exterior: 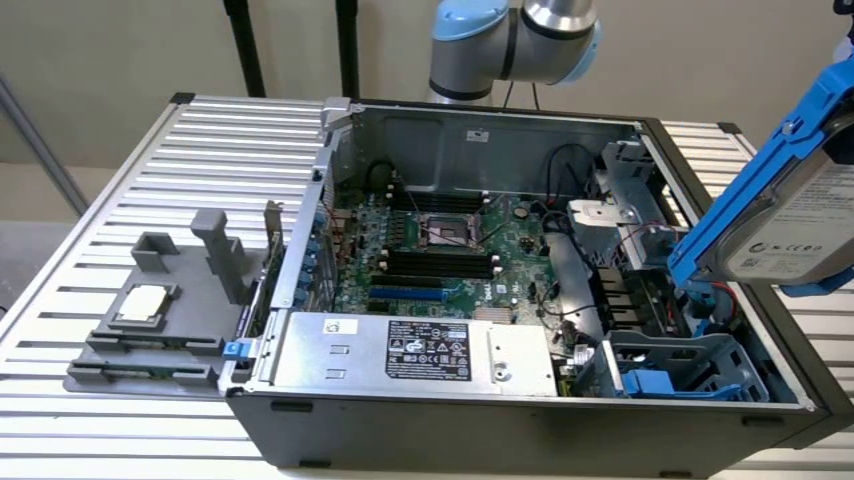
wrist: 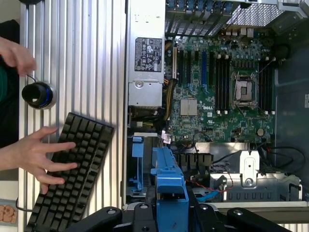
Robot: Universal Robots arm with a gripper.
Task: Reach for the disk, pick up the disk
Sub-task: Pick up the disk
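- The disk point(exterior: 801, 225), a silver-grey hard drive with a white printed label in a blue plastic bracket, hangs tilted in the air at the exterior view's right, above the right-hand edge of the open computer case point(exterior: 534, 130) and clear of everything below it.
- In the wrist view the blue bracket of the disk point(wrist: 169, 186) sits between the black fingers point(wrist: 203, 215) of the gripper point(wrist: 170, 212), whose jaws are clamped on it from both sides.
- Below the lifted disk, a grey drive cage point(exterior: 694, 365) with blue plastic fittings sits in the near corner of the case.
- The green motherboard point(exterior: 441, 250) lies flat in the case, its processor socket point(exterior: 447, 230) open between black memory slots.
- A large silver box with a black label point(exterior: 414, 350), the power supply, lies along the near wall of the case.
- On the slatted metal worktop point(exterior: 120, 190), at the exterior view's left, a grey fixture point(exterior: 160, 320) carries a small square silver chip point(exterior: 144, 305).
- The wrist view takes in a black keyboard point(wrist: 72, 169) on the slats, a person's hand point(wrist: 36, 157) spread over its keys.
- A second hand point(wrist: 17, 55) is raised near a round black and blue knob point(wrist: 39, 94), just beside the keyboard.
- The arm's grey and pale-blue joint point(exterior: 514, 40) rises behind the case.
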